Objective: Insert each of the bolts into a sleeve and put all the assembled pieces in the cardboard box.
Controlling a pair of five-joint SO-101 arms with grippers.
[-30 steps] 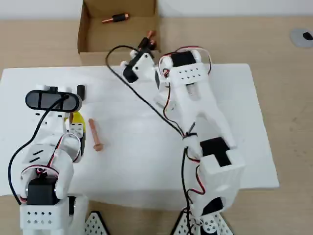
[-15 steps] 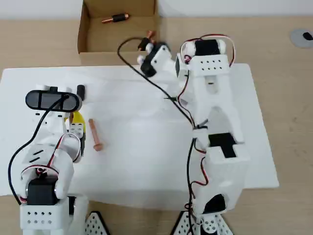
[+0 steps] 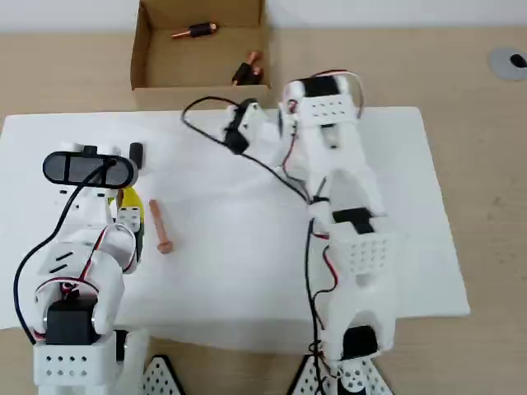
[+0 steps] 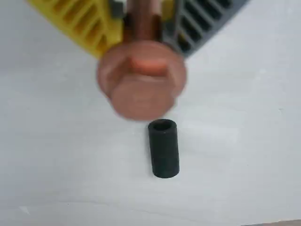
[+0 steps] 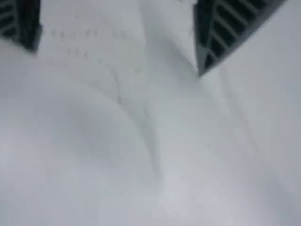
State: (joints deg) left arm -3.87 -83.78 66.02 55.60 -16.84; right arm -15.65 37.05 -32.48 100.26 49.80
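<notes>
Copper bolt [image 4: 141, 82] clamped by its shank in my left gripper [image 4: 143, 28], head toward the camera; I'd call it rigid, light and smooth, so it may twist. Black sleeve [image 4: 163, 148] lies on the paper [image 4: 56, 155] just ahead. It's small and likely to roll, so I'd pinch its sides. Right gripper [image 5: 115, 47] hangs released.

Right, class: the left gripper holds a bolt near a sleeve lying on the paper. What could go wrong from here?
1. The sleeve lies loose on the paper and the open right gripper is not bracing it, so a push from the bolt could slide it away.
2. The left gripper clamps the shaft with the head sticking out, so the bolt may meet the sleeve with its shank end askew.
</notes>
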